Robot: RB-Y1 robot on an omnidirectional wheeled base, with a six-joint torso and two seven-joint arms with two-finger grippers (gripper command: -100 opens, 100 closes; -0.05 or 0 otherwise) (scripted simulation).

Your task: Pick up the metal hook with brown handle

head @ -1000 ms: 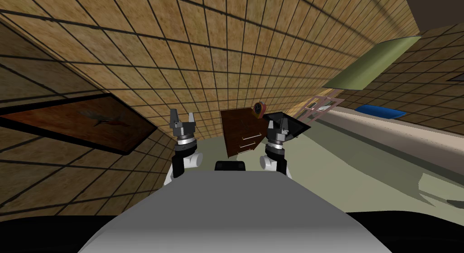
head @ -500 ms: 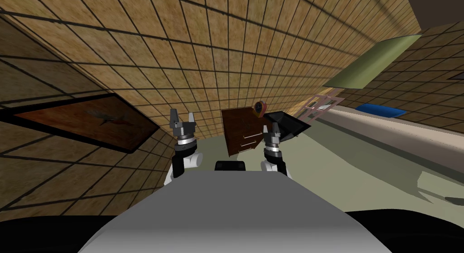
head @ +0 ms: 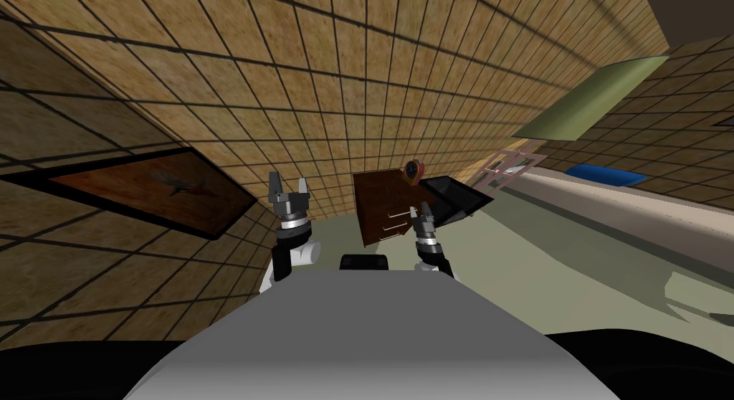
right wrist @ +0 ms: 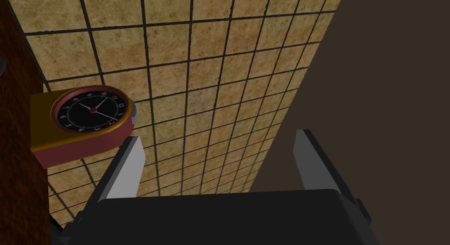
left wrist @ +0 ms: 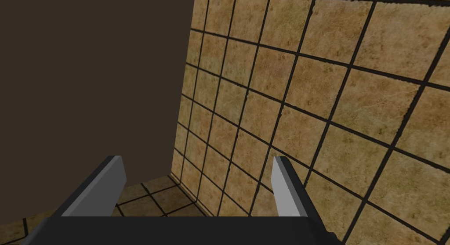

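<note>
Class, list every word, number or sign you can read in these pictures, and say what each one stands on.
"10", "11", "12": white numerals on the black dial of the red and yellow clock, in the right wrist view.
The dial's other numerals: too small to read with certainty.
Nothing else bears readable text.

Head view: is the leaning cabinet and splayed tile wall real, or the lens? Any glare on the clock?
Head view: brown cabinet and tiled wall share one slant, so it is the camera's roll and wide lens; right wrist view: tile lines run straight, and the clock face is evenly lit, no glare.
</note>
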